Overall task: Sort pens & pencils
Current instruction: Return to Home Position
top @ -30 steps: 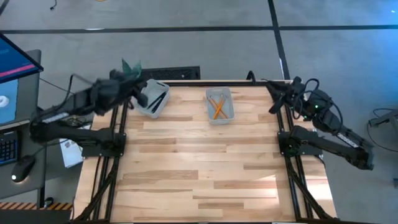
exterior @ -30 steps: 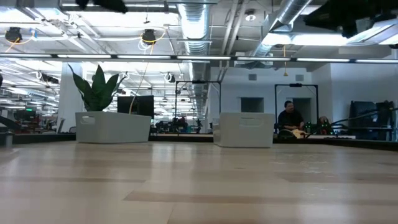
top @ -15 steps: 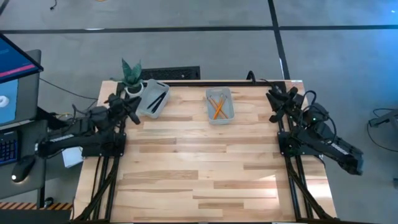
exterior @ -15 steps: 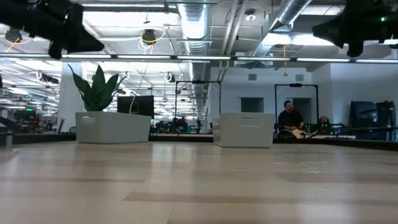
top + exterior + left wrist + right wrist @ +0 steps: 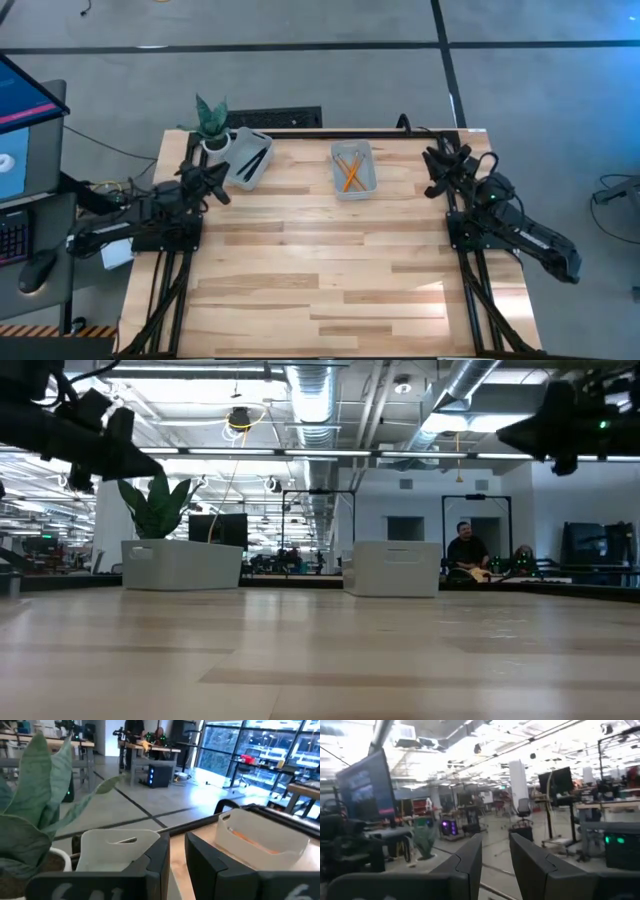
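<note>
The left gripper (image 5: pixel 214 183) is positioned above the left edge of the table (image 5: pixel 330 270). Its fingers (image 5: pixel 159 851) are parted by a narrow gap, and nothing is gripped between them. The left bin (image 5: pixel 243 180) is found just beyond its fingertips, toward the far edge of the table and set at a slant. The black pens (image 5: pixel 254 159) are contained in this bin. A potted plant (image 5: pixel 210 118) is located near this gripper, on the table near its far left corner. The right gripper (image 5: pixel 437 168) is positioned above the right edge of the table. Its fingers (image 5: pixel 470 857) are likewise set slightly apart and are empty. The right bin (image 5: pixel 355 193) is placed apart from this gripper, toward the middle of the table and near the far edge. The orange pencils (image 5: pixel 350 174) are contained in it. The two bins are separated by bare table. In the low view, both grippers are seen raised well clear of the table top.
</note>
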